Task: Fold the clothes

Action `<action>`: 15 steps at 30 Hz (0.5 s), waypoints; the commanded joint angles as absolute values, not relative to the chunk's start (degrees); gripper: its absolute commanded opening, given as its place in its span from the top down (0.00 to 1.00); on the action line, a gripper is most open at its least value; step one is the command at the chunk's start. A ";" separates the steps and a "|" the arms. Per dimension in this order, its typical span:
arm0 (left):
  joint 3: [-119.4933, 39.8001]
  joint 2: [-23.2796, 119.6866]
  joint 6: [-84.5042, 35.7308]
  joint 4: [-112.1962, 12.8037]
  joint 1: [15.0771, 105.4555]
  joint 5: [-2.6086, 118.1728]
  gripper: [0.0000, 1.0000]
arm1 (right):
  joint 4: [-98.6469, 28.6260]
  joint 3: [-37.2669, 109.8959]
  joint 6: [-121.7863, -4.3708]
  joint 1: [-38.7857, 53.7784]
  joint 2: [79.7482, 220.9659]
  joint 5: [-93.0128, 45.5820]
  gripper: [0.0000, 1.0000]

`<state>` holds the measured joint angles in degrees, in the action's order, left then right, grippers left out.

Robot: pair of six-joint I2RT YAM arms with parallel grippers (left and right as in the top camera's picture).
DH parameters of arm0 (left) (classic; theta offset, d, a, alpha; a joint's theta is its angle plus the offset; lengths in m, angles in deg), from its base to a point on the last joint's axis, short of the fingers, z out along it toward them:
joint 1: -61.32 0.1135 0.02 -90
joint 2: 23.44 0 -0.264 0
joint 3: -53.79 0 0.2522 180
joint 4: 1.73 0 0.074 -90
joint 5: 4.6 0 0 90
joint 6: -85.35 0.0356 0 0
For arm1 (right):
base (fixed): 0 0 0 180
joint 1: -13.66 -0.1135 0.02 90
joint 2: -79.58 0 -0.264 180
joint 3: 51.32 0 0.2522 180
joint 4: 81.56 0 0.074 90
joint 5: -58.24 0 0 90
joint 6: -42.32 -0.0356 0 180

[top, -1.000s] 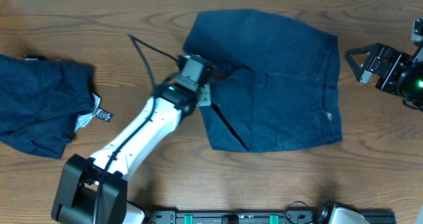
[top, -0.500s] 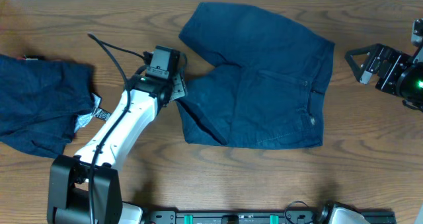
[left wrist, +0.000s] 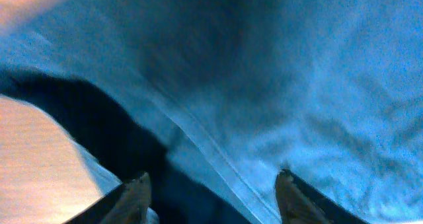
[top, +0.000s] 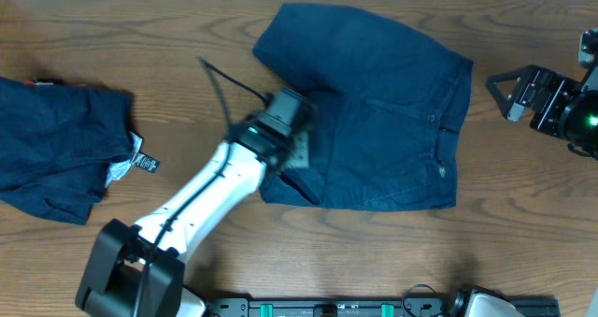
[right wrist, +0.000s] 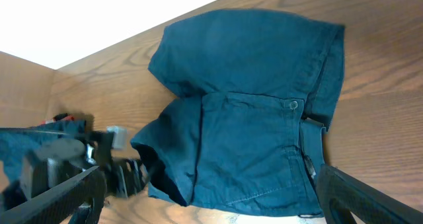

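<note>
Now | step: folding the shorts [top: 392,111], flat on tabletop [top: 523,225] centre | left end effector [left wrist: 213,187]: spread wide over leg fabric, nothing gripped | right end effector [top: 501,93]: parted, empty, well aside | tip: pinch hem edge cleanly, lift low, lay across evenly.

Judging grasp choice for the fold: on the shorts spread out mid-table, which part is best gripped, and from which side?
Probably the hem of the near leg, approached from the left by the left gripper, which hovers open over that leg. The shorts lie flat with the waistband to the right and the legs pointing left, so that hem is a free edge on the left arm's side.
</note>
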<state>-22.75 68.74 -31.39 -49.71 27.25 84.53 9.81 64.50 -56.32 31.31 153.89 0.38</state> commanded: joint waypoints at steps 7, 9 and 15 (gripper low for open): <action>-22.45 74.92 -34.34 -52.35 25.52 79.11 0.32 | 10.00 65.61 -54.60 30.83 154.11 0.16 0.01; -22.45 76.08 -34.34 -52.37 25.48 78.48 0.31 | 9.98 65.61 -54.42 30.83 154.11 0.16 0.01; -22.45 79.08 -34.45 -51.87 25.44 78.26 0.30 | 9.98 65.61 -54.23 30.85 154.11 0.14 0.01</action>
